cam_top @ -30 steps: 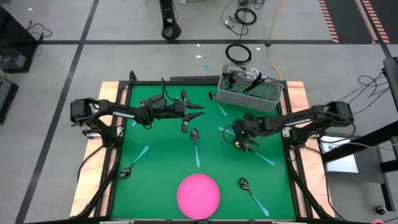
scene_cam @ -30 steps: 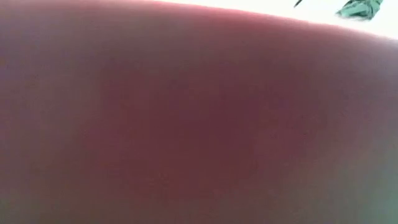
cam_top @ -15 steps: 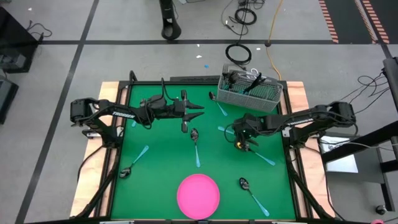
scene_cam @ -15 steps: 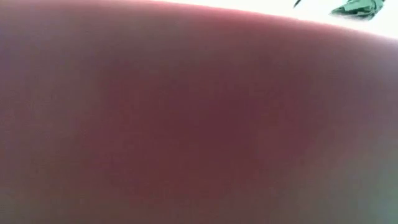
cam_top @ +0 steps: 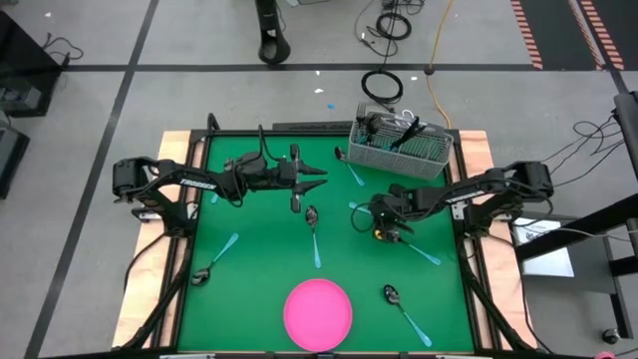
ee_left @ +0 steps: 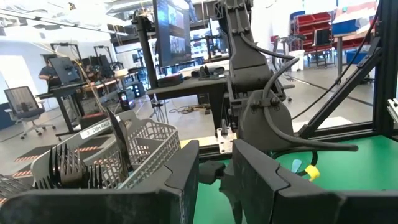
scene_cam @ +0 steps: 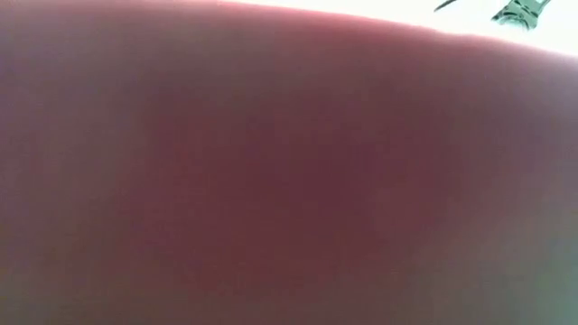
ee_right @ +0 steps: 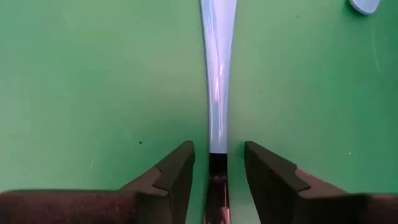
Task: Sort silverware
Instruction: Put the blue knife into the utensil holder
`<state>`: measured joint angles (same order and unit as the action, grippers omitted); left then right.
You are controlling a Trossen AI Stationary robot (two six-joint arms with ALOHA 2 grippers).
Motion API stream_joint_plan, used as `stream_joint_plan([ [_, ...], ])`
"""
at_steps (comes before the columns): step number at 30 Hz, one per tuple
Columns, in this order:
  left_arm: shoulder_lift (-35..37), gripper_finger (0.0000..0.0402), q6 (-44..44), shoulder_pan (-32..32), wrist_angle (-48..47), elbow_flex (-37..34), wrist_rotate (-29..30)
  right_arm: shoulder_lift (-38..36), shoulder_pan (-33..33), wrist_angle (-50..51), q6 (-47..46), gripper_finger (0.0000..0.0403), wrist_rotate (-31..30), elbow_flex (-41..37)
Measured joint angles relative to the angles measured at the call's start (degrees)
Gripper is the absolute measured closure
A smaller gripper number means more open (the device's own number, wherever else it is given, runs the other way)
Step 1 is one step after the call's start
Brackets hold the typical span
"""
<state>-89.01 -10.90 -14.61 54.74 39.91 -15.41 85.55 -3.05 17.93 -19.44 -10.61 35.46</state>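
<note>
Right gripper (ee_right: 217, 180) low over the green table mat (ee_right: 93, 74), fingers (ee_right: 168, 180) parted, one on either side of a utensil with a thin light-blue handle (ee_right: 217, 81) and a dark shiny metal neck. Fingers stand just clear of it; nothing clamped. In the high view this gripper (cam_top: 387, 221) sits right of table centre, over that piece.

Handling, as a judgement: the utensil looks light and rigid, lying flat on the mat, so little to get under. The metal is probably slick and the handle narrow; the junction of metal neck and blue handle, where the fingers now bracket it, seems the steadiest hold. A light pinch may let it pivot or slide.

Farther off, more silverware lies loose: a spoon at mid table (cam_top: 313, 227), one near the left edge (cam_top: 211, 261), one at the front right (cam_top: 399, 304) beside the round pink plate (cam_top: 318, 312). A grey wire-mesh basket (cam_top: 401, 148) at the back right holds forks upright.

Left gripper (cam_top: 317, 179) hangs over the back middle, fingers (ee_left: 180, 180) partly apart and empty.

Low view blocked by a reddish blur.
</note>
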Motion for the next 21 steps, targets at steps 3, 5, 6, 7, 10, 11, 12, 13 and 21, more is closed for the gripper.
stream_joint_plan([
  [3,0.00,0.0301,0.00,0.00,0.00,0.01,0.00,1.25,-0.02,0.15,-0.02,0.0280,1.00,0.11],
  [5,0.00,0.0301,0.00,0.00,0.00,0.01,-0.01,1.53,-0.07,0.24,0.19,0.0303,2.42,0.11],
  [6,0.00,0.0301,0.00,0.00,0.00,0.01,0.00,1.61,-0.07,0.23,0.20,0.0318,2.94,0.11],
  [7,0.00,0.0301,0.00,0.00,0.00,0.01,0.00,1.61,-0.07,0.23,0.23,0.0336,3.41,0.09],
  [10,0.00,0.0301,0.00,0.00,0.00,0.01,-0.01,1.63,-0.04,0.44,1.72,0.0385,3.80,0.09],
  [11,0.00,0.0301,0.00,0.00,0.00,0.01,0.01,1.63,-0.04,0.40,2.07,0.0391,3.62,0.09],
  [12,0.00,0.0301,0.00,0.00,0.00,0.01,-0.01,1.63,0.00,0.31,2.50,0.0391,2.97,0.05],
  [13,0.00,0.0301,0.00,0.00,0.00,0.01,-0.01,1.65,0.02,0.24,2.65,0.0390,2.21,0.01],
  [21,0.00,0.0301,0.04,0.00,0.00,0.01,-0.01,0.65,-0.15,-0.16,4.89,0.0398,0.92,-0.11],
])
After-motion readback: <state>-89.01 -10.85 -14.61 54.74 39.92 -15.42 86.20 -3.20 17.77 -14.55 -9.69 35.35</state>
